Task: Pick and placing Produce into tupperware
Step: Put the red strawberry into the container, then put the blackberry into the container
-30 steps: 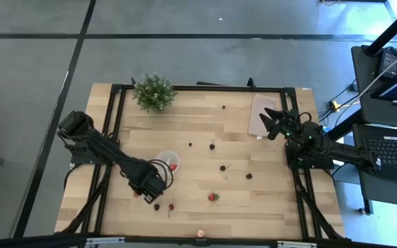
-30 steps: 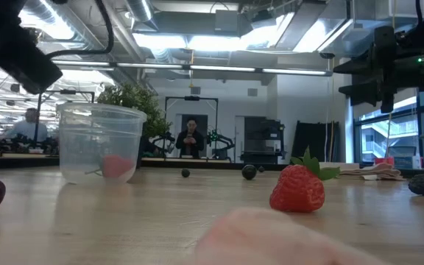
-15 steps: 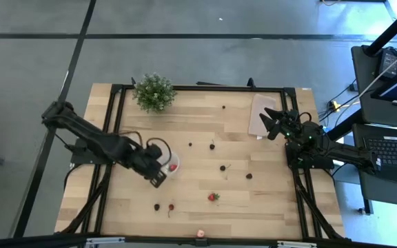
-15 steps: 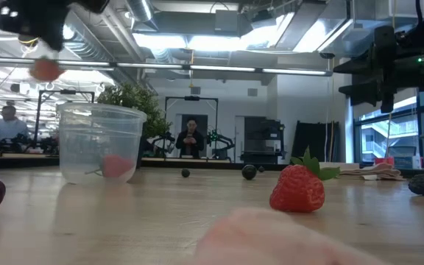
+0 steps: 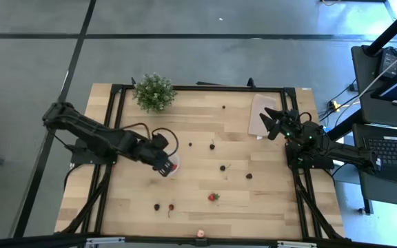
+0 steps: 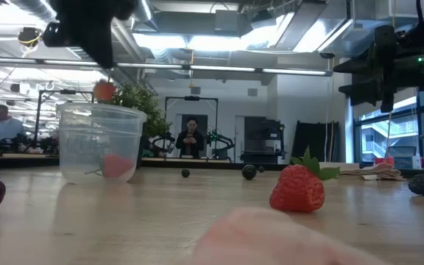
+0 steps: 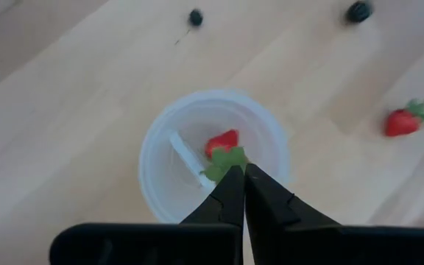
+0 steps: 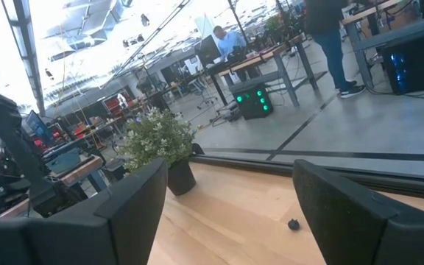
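Left gripper (image 7: pixel 237 171): fingers pinched on a strawberry (image 7: pixel 224 149), hung over the tupperware (image 5: pixel 169 164) left of frame centre, lined up to drop.
Right gripper (image 5: pixel 273 121): fingers spread wide, empty, parked at the counter (image 5: pixel 205 200) right edge.

Overhead, table-level and two wrist cameras.

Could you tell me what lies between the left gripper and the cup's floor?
In the left wrist view, the left gripper holds a strawberry by its green top above the translucent cup; below it is open air, and the cup already holds a strawberry.
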`<action>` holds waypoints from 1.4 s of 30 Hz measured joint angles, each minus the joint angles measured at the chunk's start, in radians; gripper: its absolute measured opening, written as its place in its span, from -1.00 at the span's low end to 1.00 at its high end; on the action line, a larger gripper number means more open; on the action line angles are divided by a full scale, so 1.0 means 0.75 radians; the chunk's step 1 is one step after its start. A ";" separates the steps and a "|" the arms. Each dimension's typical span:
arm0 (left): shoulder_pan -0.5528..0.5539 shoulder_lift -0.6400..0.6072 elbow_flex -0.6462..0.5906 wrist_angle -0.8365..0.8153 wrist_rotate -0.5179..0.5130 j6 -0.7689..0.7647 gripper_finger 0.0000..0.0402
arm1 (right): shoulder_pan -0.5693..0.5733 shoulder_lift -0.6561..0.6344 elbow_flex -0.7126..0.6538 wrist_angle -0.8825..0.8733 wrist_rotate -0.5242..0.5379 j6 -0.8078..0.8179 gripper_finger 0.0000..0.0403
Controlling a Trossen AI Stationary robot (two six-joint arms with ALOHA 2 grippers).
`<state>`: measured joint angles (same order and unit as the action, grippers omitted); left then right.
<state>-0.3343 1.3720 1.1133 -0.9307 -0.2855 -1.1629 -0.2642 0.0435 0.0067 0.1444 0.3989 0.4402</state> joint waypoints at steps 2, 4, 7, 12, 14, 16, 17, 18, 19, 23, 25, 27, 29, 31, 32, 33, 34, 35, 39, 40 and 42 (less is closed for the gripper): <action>0.008 0.034 0.000 0.000 0.004 0.023 -1.00 | 0.000 0.000 0.000 0.000 0.000 0.000 0.47; 0.016 0.061 0.000 0.002 0.013 0.036 -1.00 | 0.000 0.000 0.000 0.000 0.000 0.000 0.47; 0.029 0.096 0.000 0.004 0.025 0.048 -0.99 | 0.000 0.000 0.000 0.000 0.000 -0.001 0.47; 0.030 0.120 -0.001 0.006 0.029 0.055 -0.95 | 0.000 0.000 0.000 0.000 0.000 -0.002 0.47; 0.030 0.119 -0.001 0.007 0.030 0.055 -0.95 | 0.000 0.000 0.000 0.000 0.000 -0.002 0.47; 0.030 0.118 -0.001 0.007 0.029 0.055 -0.95 | 0.000 0.000 0.000 0.000 0.000 -0.003 0.47; 0.030 0.118 -0.001 0.007 0.026 0.055 -0.96 | 0.000 0.000 0.000 0.000 0.000 -0.003 0.47; 0.030 0.118 -0.001 0.008 0.021 0.055 -0.97 | 0.000 0.000 0.000 0.000 0.000 -0.002 0.47; 0.030 0.118 -0.001 0.007 0.020 0.055 -0.98 | 0.000 0.000 0.000 0.000 0.000 -0.001 0.47; 0.029 0.118 -0.001 0.007 0.020 0.055 -0.98 | 0.000 0.000 0.000 0.000 0.000 -0.001 0.47; 0.029 0.118 -0.001 0.007 0.020 0.063 -0.95 | 0.000 0.000 0.000 0.000 0.000 0.000 0.47; 0.029 0.118 -0.001 0.007 0.020 0.066 -0.91 | 0.000 0.000 0.000 0.000 0.000 0.000 0.47; 0.029 0.118 -0.001 0.007 0.019 0.067 -0.86 | 0.000 0.000 0.000 0.000 0.000 0.000 0.47; 0.029 0.118 -0.001 0.007 0.019 0.067 -0.81 | 0.000 0.000 0.000 0.000 0.000 0.000 0.47; 0.029 0.118 -0.001 0.007 0.019 0.067 -0.78 | 0.000 0.000 0.000 0.000 0.000 0.000 0.47; 0.029 0.118 -0.001 0.007 0.019 0.068 -0.74 | 0.000 0.000 0.000 0.000 0.000 0.000 0.47; 0.029 0.118 -0.001 0.007 0.019 0.075 -0.70 | 0.000 0.000 0.000 0.000 0.000 0.000 0.47; 0.029 0.118 -0.001 0.007 0.019 0.087 -0.66 | 0.000 0.000 -0.001 0.000 0.000 0.000 0.47; 0.029 0.113 -0.001 0.007 0.022 0.110 -0.47 | 0.000 0.000 0.000 0.000 0.000 0.001 0.47; 0.029 0.105 0.000 0.008 0.034 0.126 -0.41 | 0.000 0.000 0.000 0.000 0.000 0.000 0.47; 0.029 0.091 0.016 0.002 0.090 0.164 -0.31 | 0.000 0.000 0.000 0.000 0.000 0.000 0.47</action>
<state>-0.3126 1.4406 1.1250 -0.9295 -0.2181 -1.0396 -0.2643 0.0435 0.0067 0.1444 0.3990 0.4404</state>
